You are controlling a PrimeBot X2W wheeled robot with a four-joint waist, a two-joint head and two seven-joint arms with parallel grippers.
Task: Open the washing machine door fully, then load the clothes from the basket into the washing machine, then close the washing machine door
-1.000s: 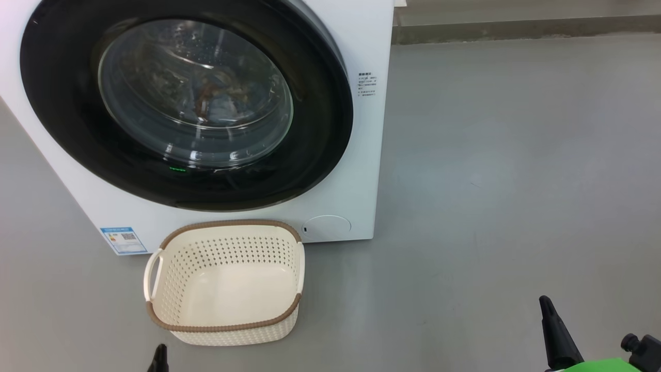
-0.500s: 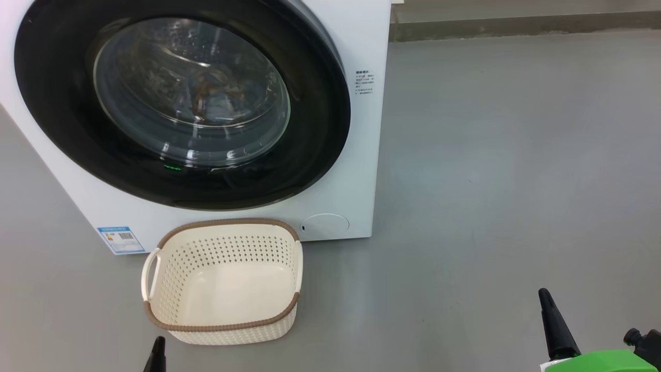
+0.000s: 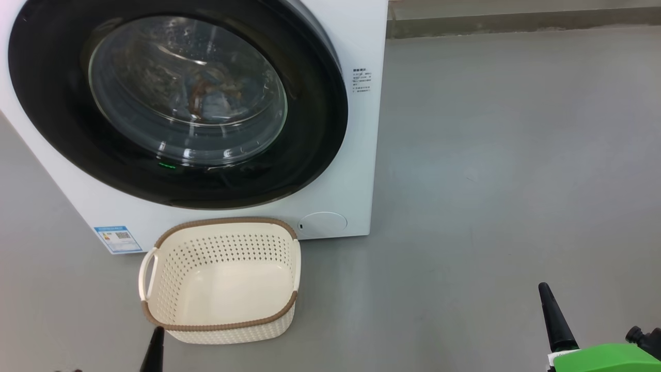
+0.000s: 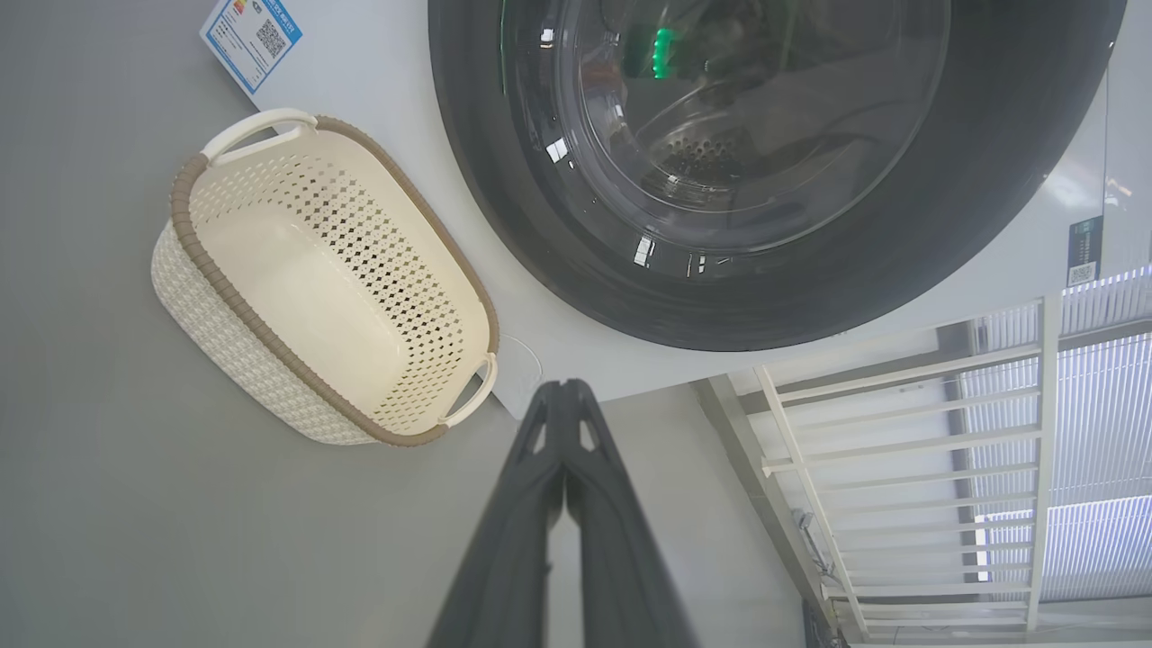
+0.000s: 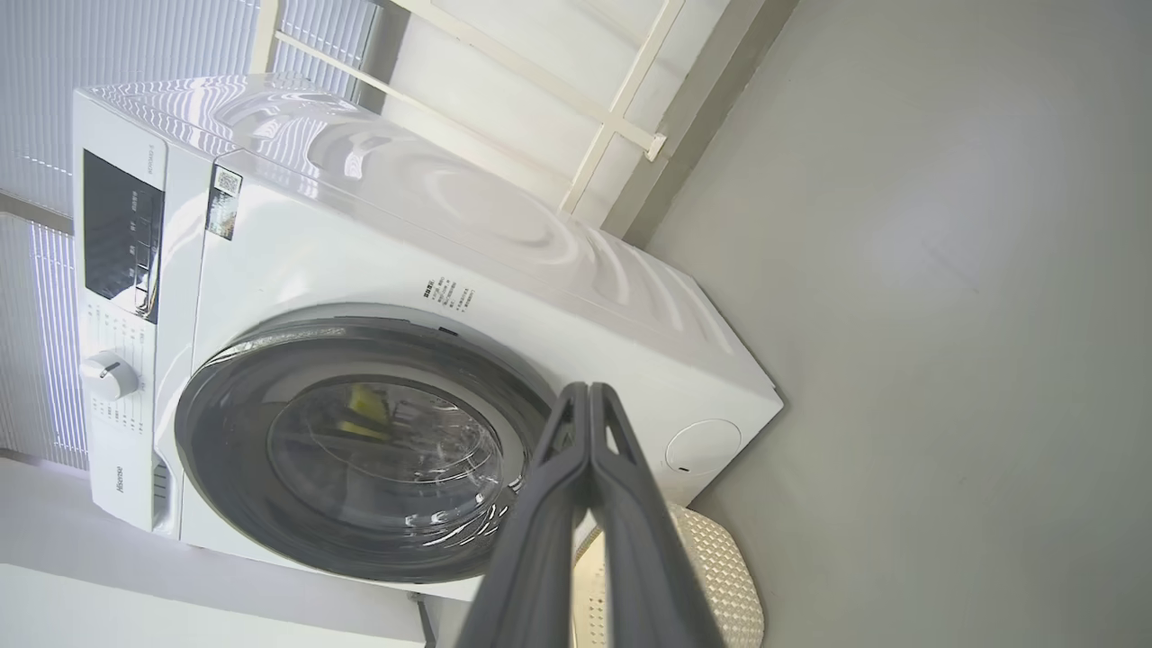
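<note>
The left gripper (image 4: 565, 389) and right gripper (image 5: 589, 389) each had their long dark fingers pressed together, holding nothing. Near the left one, the cream perforated plastic basket (image 3: 227, 248) showed its bare floor. Behind the shut round black-rimmed glass door (image 3: 310, 129), blue-and-orange clothes (image 3: 206, 93) lay in the white washing machine (image 3: 356, 155).

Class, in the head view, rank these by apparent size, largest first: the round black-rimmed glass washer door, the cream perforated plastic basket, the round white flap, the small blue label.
1. round black-rimmed glass door
2. cream perforated plastic basket
3. round white flap and small blue label: too alike to rank.
</note>
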